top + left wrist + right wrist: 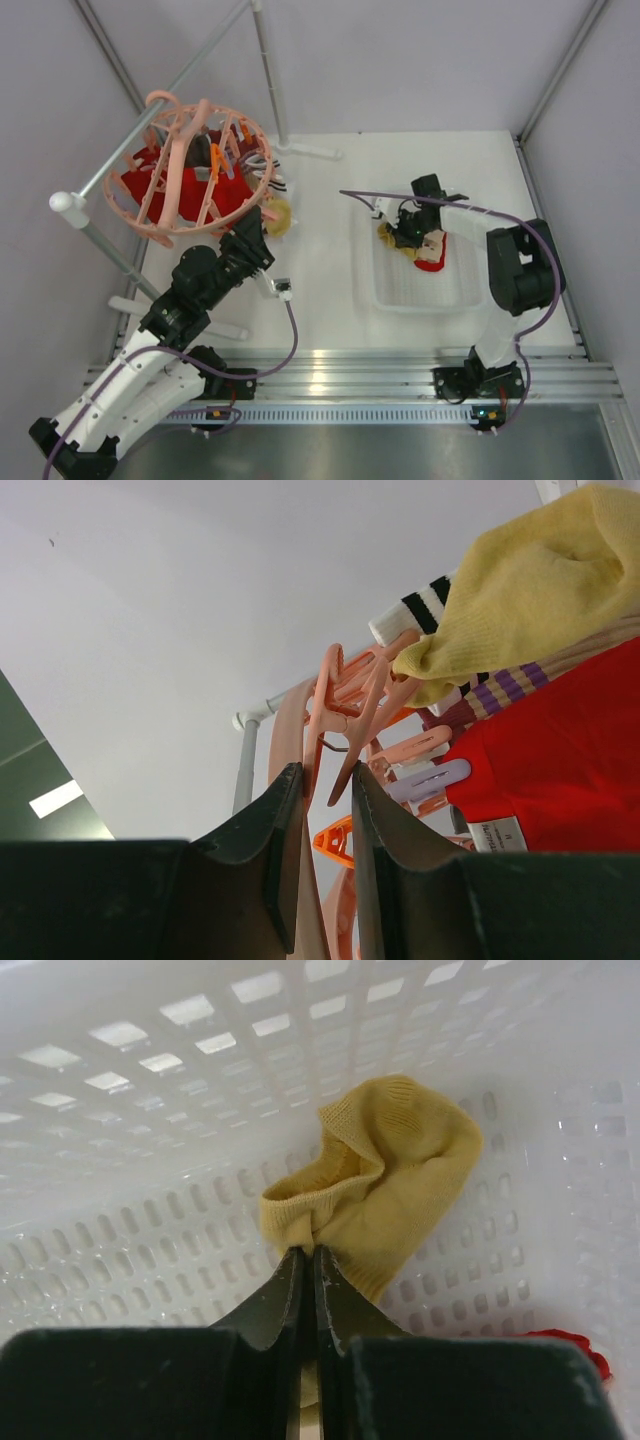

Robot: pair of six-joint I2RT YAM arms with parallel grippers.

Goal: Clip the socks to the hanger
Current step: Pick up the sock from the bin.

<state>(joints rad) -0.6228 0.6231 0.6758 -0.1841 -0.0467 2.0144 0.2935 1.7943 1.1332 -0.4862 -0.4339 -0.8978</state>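
Mustard-yellow sock (385, 1195) is pinched by the right claw (308, 1258). It should be lifted straight from the basket (150, 1050) beneath while the hanger (288, 730) is pinched by the left claw (325, 780).

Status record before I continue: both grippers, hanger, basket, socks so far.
left gripper: closed on a peach strip of the hanger
right gripper: shut on mustard sock
basket: white, perforated; mustard sock and red sock inside
on hanger: hung red sock, hung yellow sock, striped sock
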